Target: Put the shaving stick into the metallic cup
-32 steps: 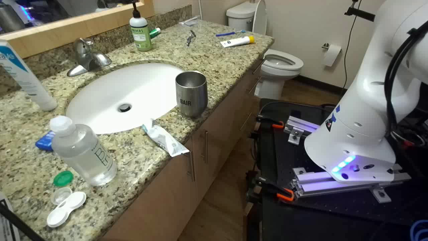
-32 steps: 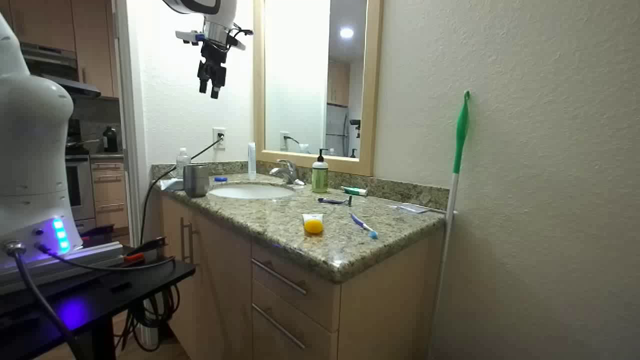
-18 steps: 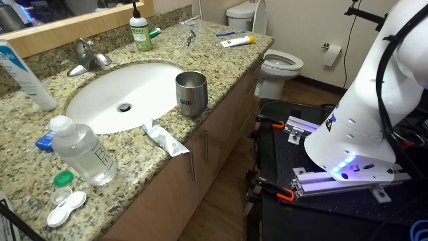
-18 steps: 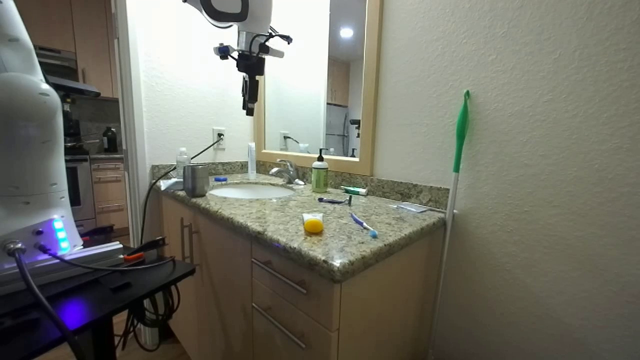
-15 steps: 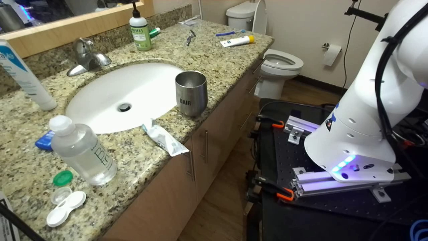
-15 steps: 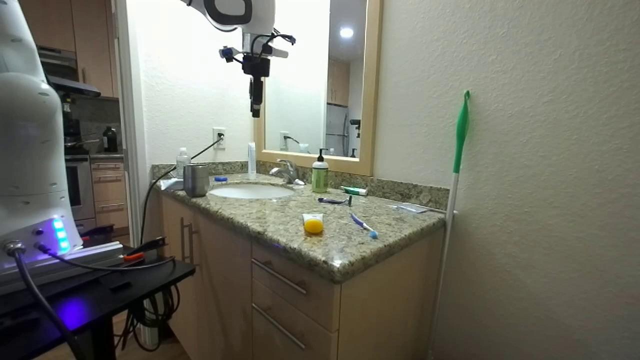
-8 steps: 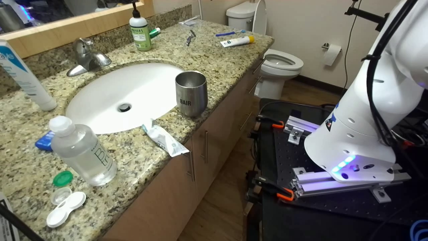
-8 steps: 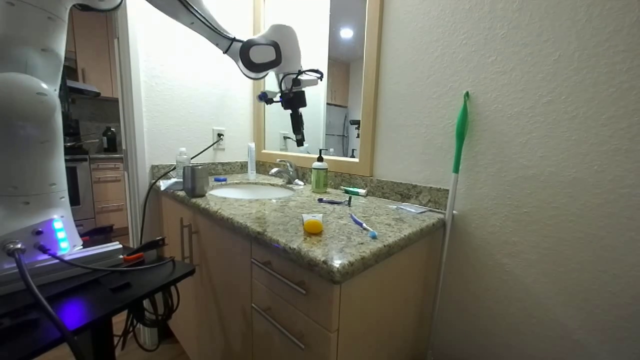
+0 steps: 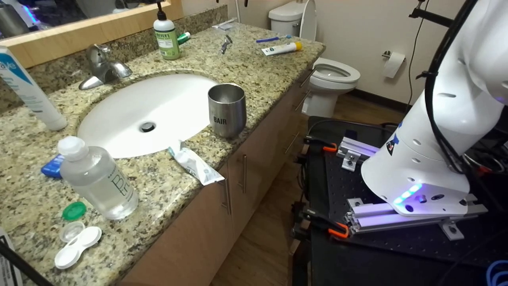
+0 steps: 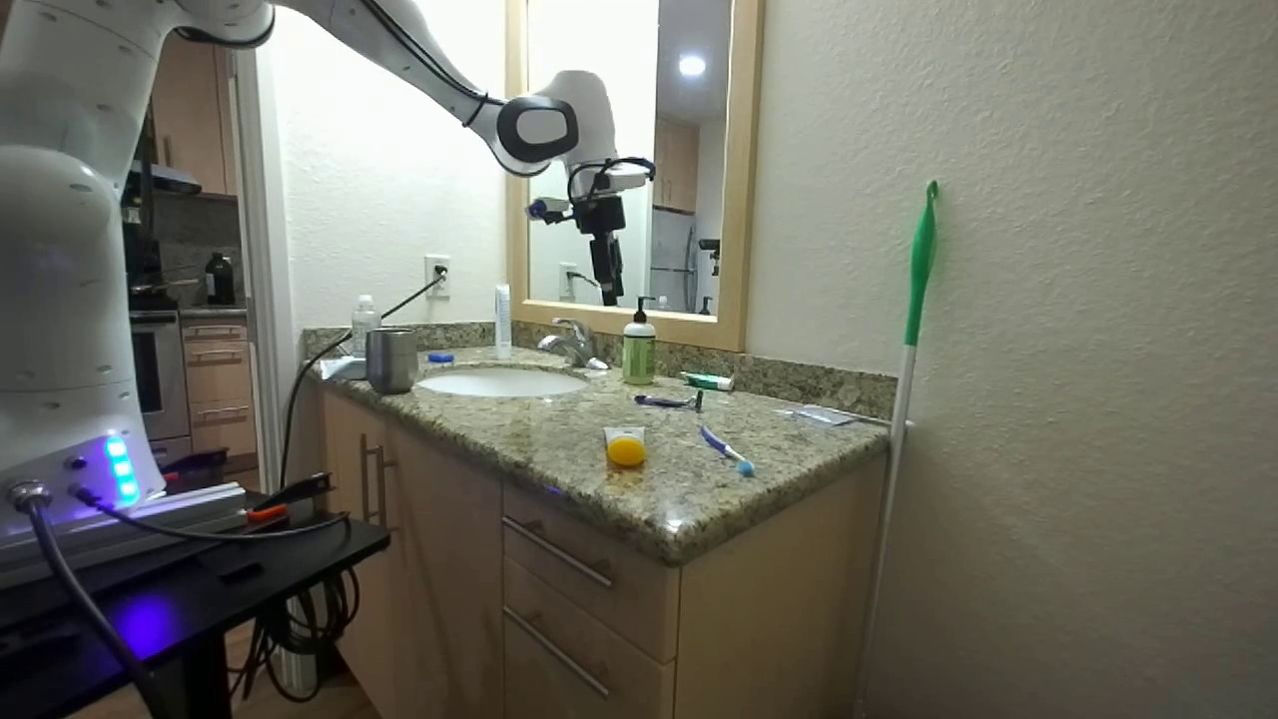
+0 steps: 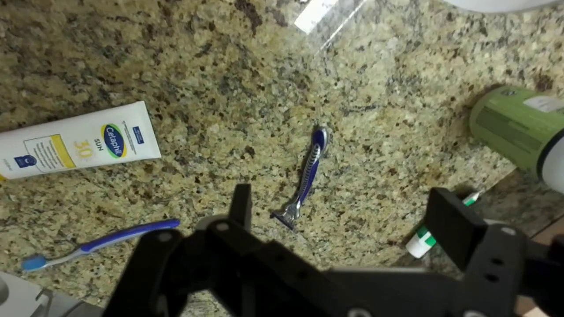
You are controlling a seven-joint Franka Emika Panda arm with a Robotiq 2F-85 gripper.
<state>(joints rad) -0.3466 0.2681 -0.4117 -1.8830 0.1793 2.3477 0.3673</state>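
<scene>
In the wrist view the pincer (image 11: 348, 215) stands wide apart, gripping nothing, above the granite surface (image 11: 198, 88). The one shaving stick (image 11: 309, 174), blue and silver, lies flat below, toward one side of the gap. The step in hand seems to be the approach before the pick; the next move probably calls for centring over the handle, lowering, and closing across it. One toothbrush (image 11: 128, 233) and one sunscreen tube (image 11: 88, 140) lie near the stick.

In an exterior view the one metallic cup (image 10: 391, 361) stands upright beside the sink (image 10: 502, 381), near the front edge of the surface and well apart from the shaving stick, so a sideways carry would likely follow the pick. The pincer shows nearly edge-on here, so its spread cannot be read.

In an exterior view two bottles share the surface, a pump bottle (image 9: 167, 41) and a clear bottle (image 9: 101, 182). Besides the sunscreen tube there are at least two more tubes: one crumpled tube (image 9: 196, 165) and one tall tube (image 9: 31, 91).
</scene>
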